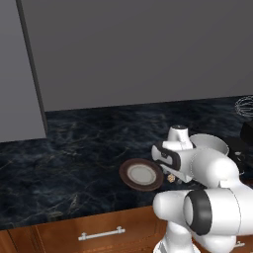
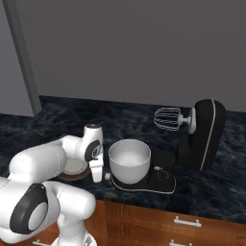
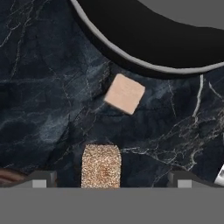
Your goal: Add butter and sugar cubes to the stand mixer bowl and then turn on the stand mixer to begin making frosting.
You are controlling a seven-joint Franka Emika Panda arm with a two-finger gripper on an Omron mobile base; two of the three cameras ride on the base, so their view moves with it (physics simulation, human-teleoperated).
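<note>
The stand mixer bowl (image 2: 129,161) looks bare inside, so no butter or sugar appears loaded; the mixer start is judged outstanding. The pincer (image 3: 112,180) hangs low over the bench (image 1: 74,158), jaws fully apart, holding nothing. Directly between its tips lies one sugar cube (image 3: 101,165), coarse and speckled brown; just beyond it a second cube (image 3: 124,93), smooth, pale pink-beige, turned askew. Further ahead curves the stand mixer (image 2: 204,132) base, flat matte black with a pale rim. The bench is dark veined marble. Butter not located.
</note>
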